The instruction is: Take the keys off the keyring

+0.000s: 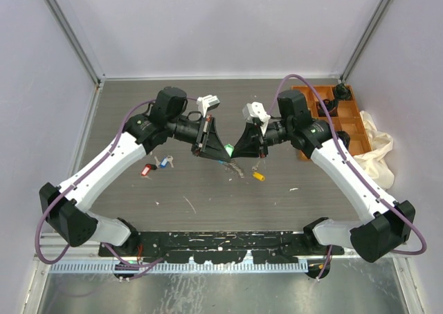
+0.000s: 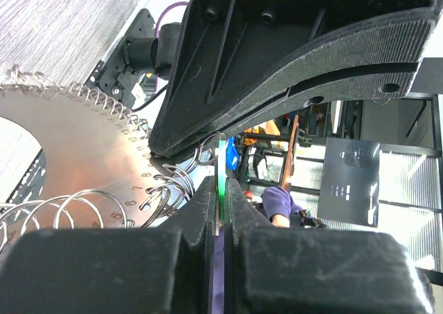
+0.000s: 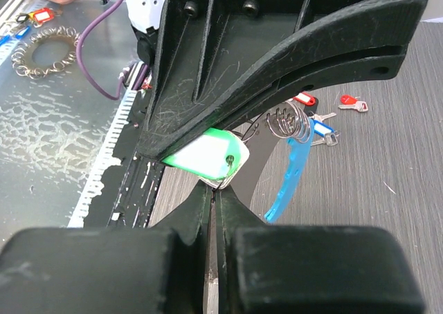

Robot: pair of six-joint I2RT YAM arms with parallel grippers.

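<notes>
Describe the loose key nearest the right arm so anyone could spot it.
Find the orange tray at the far right. Just nearer than the right gripper, a small key lies alone. Its yellow head separates it from the red key and blue key further left.

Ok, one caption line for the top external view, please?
Left gripper and right gripper meet at a green key tag; red key and yellow key lie loose.

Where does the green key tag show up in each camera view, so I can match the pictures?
Top external: green key tag at centre, between left gripper and right gripper tips.
Left wrist: thin green edge at centre, in this arm's closed jaws.
Right wrist: lower centre, broadside, under the left gripper.
Shared landmark: the left gripper, pinching the tag in all three.
</notes>
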